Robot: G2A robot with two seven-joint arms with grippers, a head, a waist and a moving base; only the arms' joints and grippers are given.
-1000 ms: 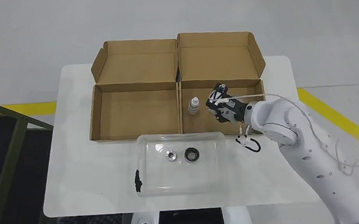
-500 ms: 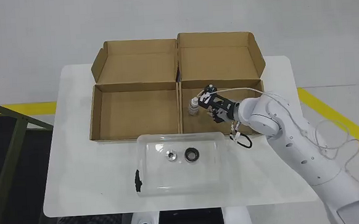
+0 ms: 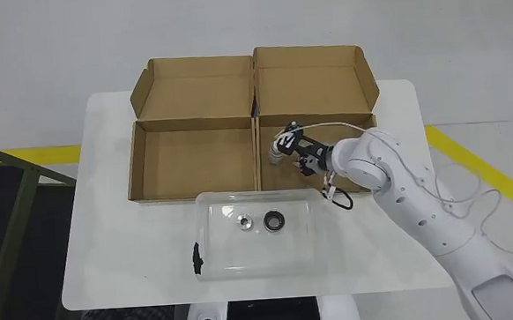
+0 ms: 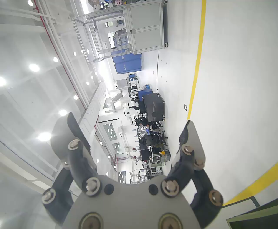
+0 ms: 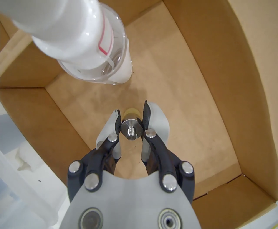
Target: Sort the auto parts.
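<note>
Steel and short, the threaded metal part [image 5: 130, 128] sits clamped in the jaws of the right gripper [image 5: 131, 117], above the right cardboard box [image 5: 184, 108]. Its long axis lies in line with the gripper, with the stud toward the wrist and the yellowish end toward the box floor. The right arm reaches in from the box's right, its gripper near the white bottle [image 5: 86, 43]. The left gripper [image 4: 130, 121] has its jaws spread and holds nothing.
</note>
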